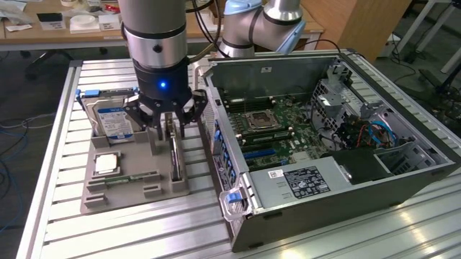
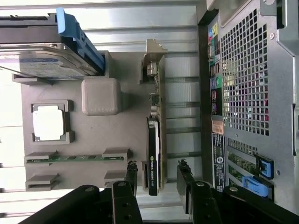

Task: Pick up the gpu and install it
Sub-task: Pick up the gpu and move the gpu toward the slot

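The gpu point(image 2: 154, 140) stands on its edge in a slot of the grey holder point(image 2: 131, 116). Its long axis runs alongside the rear panel of the open computer case point(image 2: 243, 70). Its silver bracket points toward the holder's hard-drive end, and its black cooler toward the end with the memory strip point(image 2: 70, 158). The gripper point(image 2: 158, 171) is open, with one finger on each side of the card's cooler end and a gap showing on both sides. The wrist view shows white lettering on the cooler's edge that seems to read NVIDIA QUADRO, and also the case's mesh, coloured ports and blue latches. The exterior view shows the gripper point(image 1: 167, 128) over the gpu point(image 1: 175, 156), the motherboard inside the case point(image 1: 346, 183), and a power-supply sticker too small to read. The hard drive point(image 1: 115, 121) has a blue label whose text is illegible. A processor chip point(image 1: 107, 162) lies flat in the holder point(image 1: 137, 197).
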`<state>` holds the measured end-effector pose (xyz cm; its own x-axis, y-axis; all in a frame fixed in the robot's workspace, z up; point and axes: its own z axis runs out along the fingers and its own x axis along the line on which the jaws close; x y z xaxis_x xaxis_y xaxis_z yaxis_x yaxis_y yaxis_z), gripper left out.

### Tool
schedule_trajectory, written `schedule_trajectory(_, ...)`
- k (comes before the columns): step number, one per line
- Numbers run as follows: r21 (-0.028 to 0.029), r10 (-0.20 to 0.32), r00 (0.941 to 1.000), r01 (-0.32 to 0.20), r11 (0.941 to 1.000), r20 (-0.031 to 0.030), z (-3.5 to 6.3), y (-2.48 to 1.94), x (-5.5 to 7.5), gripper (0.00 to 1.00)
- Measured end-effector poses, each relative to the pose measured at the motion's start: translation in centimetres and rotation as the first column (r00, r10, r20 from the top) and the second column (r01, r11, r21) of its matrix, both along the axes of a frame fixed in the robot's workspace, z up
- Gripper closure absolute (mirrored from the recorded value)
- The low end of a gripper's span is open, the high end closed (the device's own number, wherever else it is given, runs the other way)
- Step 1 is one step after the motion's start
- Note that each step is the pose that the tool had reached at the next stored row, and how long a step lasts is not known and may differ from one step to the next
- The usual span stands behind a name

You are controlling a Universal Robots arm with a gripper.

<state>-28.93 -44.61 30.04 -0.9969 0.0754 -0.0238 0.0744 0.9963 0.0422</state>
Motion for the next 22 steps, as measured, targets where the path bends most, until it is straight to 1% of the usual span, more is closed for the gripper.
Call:
schedule_trajectory(8,0.0,0.0,1.0,0.0,1.0,0.0,-1.46,0.49,0.2,0.53)
schedule_trajectory(19,0.0,0.0,1.0,0.0,1.0,0.0,-3.44,0.93,0.4,0.53)
schedule_trajectory(22,-0.0003,0.0,1.0,0.0,1.0,-0.0002,-3.5,0.94,0.4,0.53)
